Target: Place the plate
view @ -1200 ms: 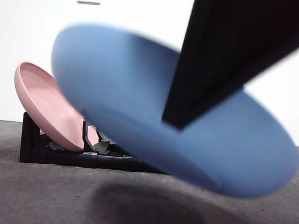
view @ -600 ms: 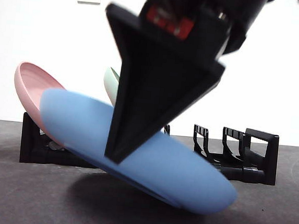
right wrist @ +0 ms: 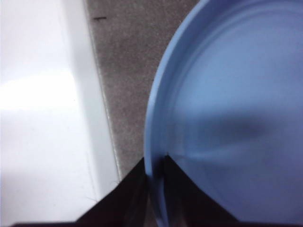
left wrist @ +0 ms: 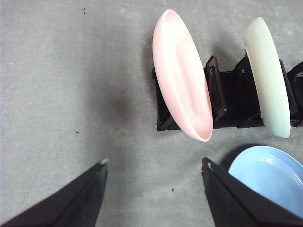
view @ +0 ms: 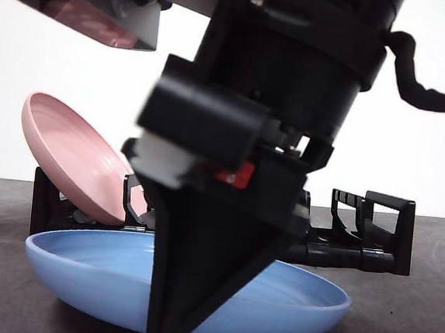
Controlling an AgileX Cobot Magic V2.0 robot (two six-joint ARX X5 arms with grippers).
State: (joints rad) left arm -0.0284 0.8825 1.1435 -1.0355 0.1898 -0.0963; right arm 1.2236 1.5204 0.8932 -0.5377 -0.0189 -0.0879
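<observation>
The blue plate (view: pixel 81 267) is held slightly tilted, low over the grey table in front of the black rack (view: pixel 373 226). My right gripper (view: pixel 165 329) comes down from above, big and dark, and is shut on the plate's near rim. In the right wrist view its jaws (right wrist: pixel 155 163) pinch the rim of the blue plate (right wrist: pixel 236 94). My left gripper (left wrist: pixel 154 163) is open and empty, held above the table near the rack's end. The blue plate (left wrist: pixel 270 175) shows at the corner of its view.
A pink plate (view: pixel 71 153) leans in the rack's left end slot, also seen in the left wrist view (left wrist: pixel 182 75). A pale green plate (left wrist: pixel 267 75) stands in a slot further along the rack (left wrist: pixel 232 99). A white surface (right wrist: pixel 38 118) borders the grey mat.
The blue plate came down from a tilted hold in the air and is now low over the table, less tilted but not yet flat. The right arm came down with it and fills more of the front view.
</observation>
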